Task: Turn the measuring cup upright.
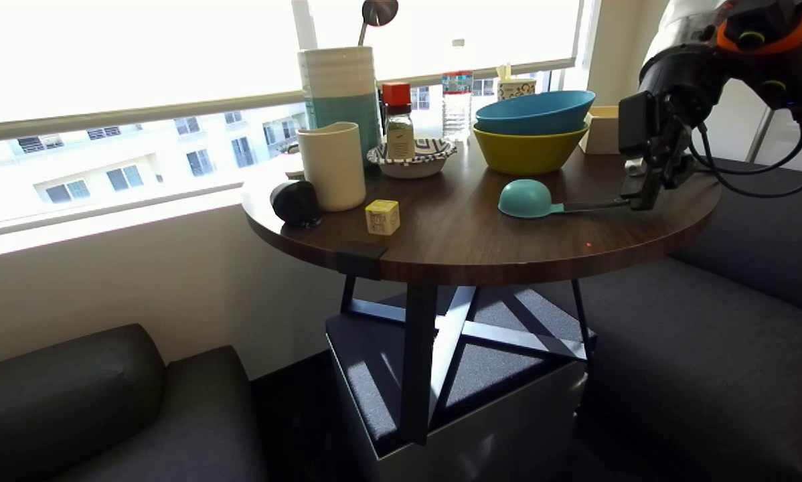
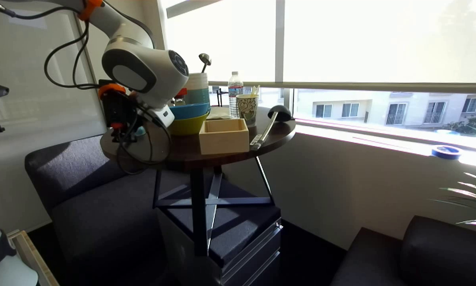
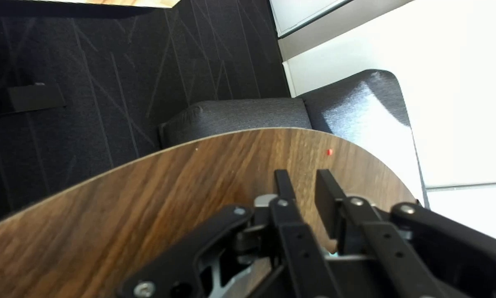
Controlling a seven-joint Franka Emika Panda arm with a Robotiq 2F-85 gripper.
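Observation:
The teal measuring cup (image 1: pixel 525 199) lies upside down on the round wooden table (image 1: pixel 454 248), its dome facing up. Its thin handle (image 1: pixel 592 206) points toward my gripper (image 1: pixel 634 193), and the handle's end reaches the fingers in that exterior view. I cannot tell whether they touch. The cup also shows partly behind the arm in an exterior view (image 2: pixel 141 131). In the wrist view my gripper (image 3: pixel 302 176) is partly open, with bare table showing between its fingers. Only a small teal patch of the cup (image 3: pixel 333 253) shows low behind the fingers; the handle is not seen there.
A blue bowl (image 1: pixel 535 112) sits in a yellow bowl (image 1: pixel 528 152) behind the cup. A wooden box (image 2: pixel 224 141) and a ladle (image 2: pixel 267 129) stand near the table edge. A cream cup (image 1: pixel 333 167), small yellow cube (image 1: pixel 382 217) and bottle (image 1: pixel 457 100) stand elsewhere on the table.

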